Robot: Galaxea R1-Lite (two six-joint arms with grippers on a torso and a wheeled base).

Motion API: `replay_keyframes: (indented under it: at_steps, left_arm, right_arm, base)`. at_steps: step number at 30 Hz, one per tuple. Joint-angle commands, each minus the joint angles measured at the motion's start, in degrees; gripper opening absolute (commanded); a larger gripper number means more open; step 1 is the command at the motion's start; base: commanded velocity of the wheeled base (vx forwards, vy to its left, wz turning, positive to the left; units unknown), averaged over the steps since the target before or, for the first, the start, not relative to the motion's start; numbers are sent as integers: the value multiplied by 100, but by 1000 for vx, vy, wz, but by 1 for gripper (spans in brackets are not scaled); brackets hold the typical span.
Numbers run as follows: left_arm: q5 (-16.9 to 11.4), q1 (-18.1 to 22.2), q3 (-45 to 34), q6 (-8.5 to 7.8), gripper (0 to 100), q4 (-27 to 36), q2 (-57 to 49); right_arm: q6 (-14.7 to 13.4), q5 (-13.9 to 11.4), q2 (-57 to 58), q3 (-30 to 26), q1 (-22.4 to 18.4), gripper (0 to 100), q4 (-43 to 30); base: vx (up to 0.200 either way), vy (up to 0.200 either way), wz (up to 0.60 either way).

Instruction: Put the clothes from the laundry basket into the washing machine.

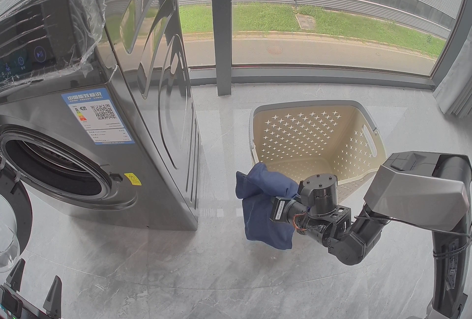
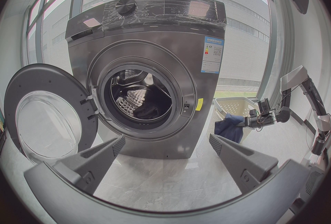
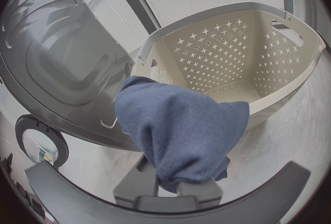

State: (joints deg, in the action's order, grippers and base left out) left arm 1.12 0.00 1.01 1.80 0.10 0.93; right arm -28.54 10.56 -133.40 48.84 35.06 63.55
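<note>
Right claw gripped blue garment, hanging just outside laundry basket | left claw stood wide, empty | best: keep garment off floor, clear open door, release deep in washing machine drum.

Laundry corner: washing machine and laundry basket beside big windows.

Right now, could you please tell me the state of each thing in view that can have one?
washing machine door: swung fully open.
drum: something dark inside, unclear what.
laundry basket: standing on the floor, no clothes visible inside.
blue cloth: hanging from the right pincer, by the basket's rim.
right pincer: shut on the blue cloth.
left pincer: open, holding nothing.
</note>
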Motion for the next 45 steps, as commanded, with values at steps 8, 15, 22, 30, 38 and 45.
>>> replay_keyframes:
  at_steps: [8, 15, 22, 30, 38, 45]
  left_arm:
    - [2, 0, -84, 4, 100, -1, -57]
    - [2, 0, -84, -49, 100, -1, -57]
    - [28, 0, -92, -84, 100, -1, -66]
    - [-15, 0, -92, -163, 100, -1, -66]
    - [-24, 0, -92, -101, 100, -1, -57]
    - [-33, 0, -92, -101, 100, 8, -57]
  right_arm:
    - [498, -89, 1818, -1807, 352, 0, 826]
    - [1078, -915, 3549, -2862, 361, 0, 1177]
    - [1931, -1267, 4481, -2906, 344, 0, 1168]
    - [2063, -1381, 4736, -3196, 326, 0, 1098]
    - [2063, -1363, 4718, -3205, 396, 0, 1116]
    - [2063, -1363, 4744, -3196, 475, 0, 1133]
  base:
    - [0, 0, 0]
    - [0, 0, 0]
    - [0, 0, 0]
    - [-100, 0, 0]
    - [-200, 0, 0]
    - [-200, 0, 0]
